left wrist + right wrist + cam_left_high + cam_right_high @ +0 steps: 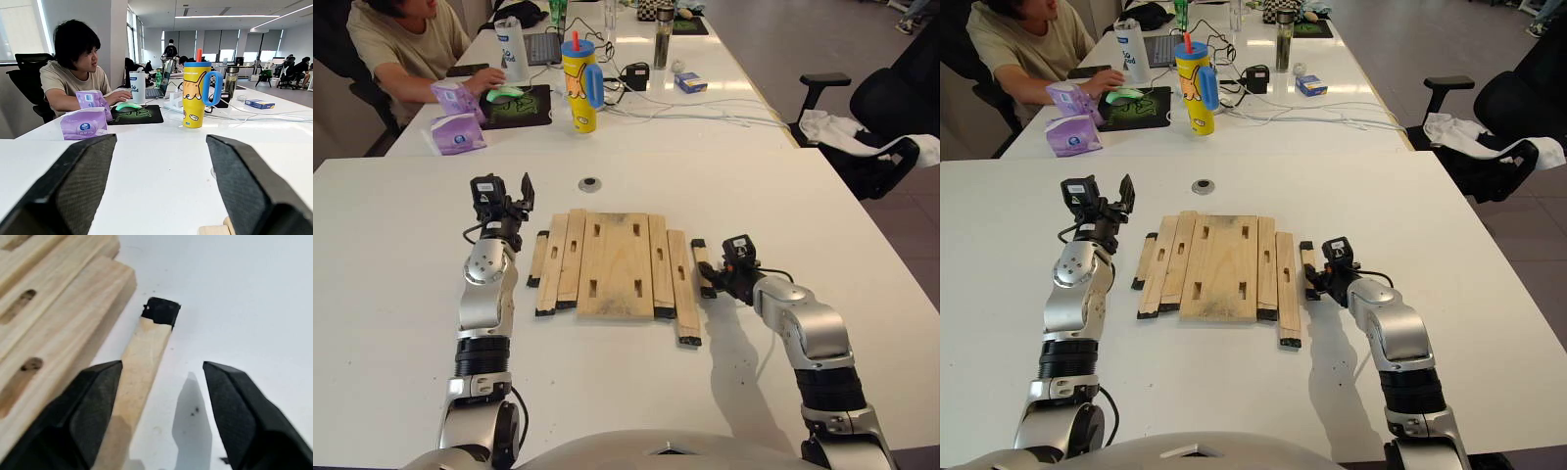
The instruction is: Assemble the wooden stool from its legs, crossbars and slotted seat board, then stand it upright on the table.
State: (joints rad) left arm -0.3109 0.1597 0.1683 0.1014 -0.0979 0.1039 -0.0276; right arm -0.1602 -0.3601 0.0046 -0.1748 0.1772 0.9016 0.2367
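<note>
Several wooden parts laid flat on white table [401, 294], none joined. Slotted seat board [617, 262] at centre of group, slots facing up. Long legs [571, 257] set parallel along both long sides of seat board, touching or just beside it. Short crossbar [702, 267] with black end caps outermost on right side, just apart from neighbouring long leg [683, 292]. Similar short black-tipped strip [539, 259] outermost on left side.

Right gripper [162, 367] low over table at the short crossbar, fingers spread wide, holding nothing. One finger [93, 401] over crossbar's edge, the other over bare table; contact with wood not determinable.

Left gripper [514, 196] raised clear of table by far left corner of wood group, spread wide, empty, pointing toward far side.

Round metal fitting [591, 184] set in table just past seat board's far edge. Yellow cup [195, 93] with blue handle upright on second table beyond.
</note>
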